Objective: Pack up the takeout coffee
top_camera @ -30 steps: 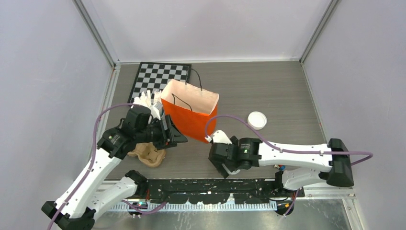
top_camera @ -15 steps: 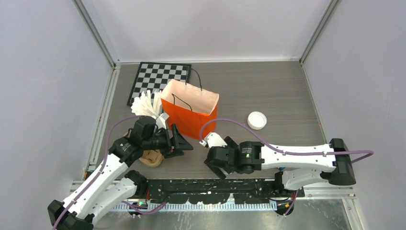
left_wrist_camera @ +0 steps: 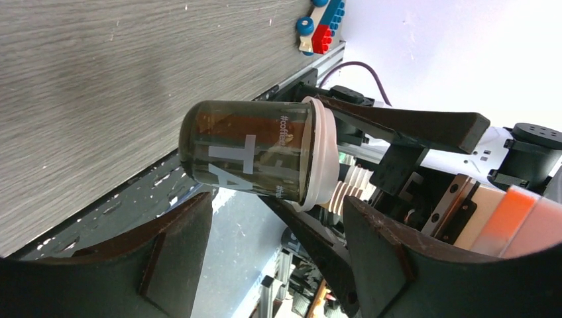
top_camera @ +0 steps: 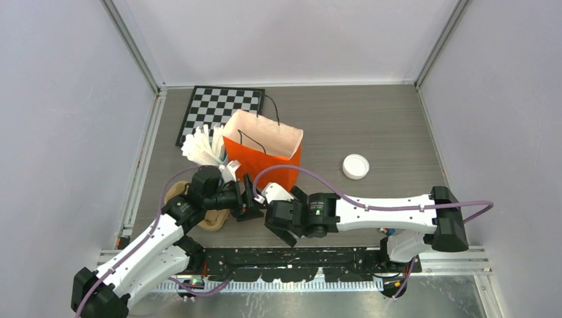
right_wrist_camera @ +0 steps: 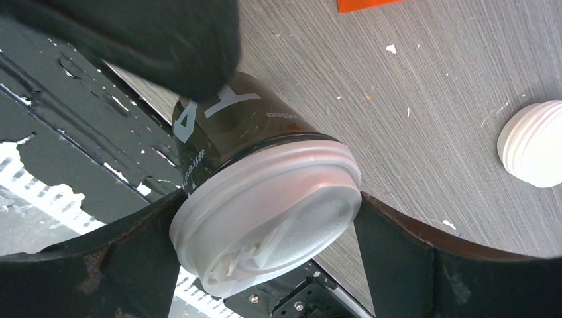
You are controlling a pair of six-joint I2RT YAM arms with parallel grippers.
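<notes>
**Item:** takeout coffee cup (right_wrist_camera: 265, 179), black, white lid on.
**Location:** held in the air just in front of the orange bag (top_camera: 265, 162) (mouth up, farther from the bases).
**Axis:** tilted, lid end up toward the right gripper (right_wrist_camera: 265, 222), base down toward the table.
**Right fingers:** pressed on the lid rim from either side, apparently gripping.
**Left fingers:** apart, flanking the base; contact unclear.
**Right arm:** reaches across to the left, forearm low along the near edge.
</notes>
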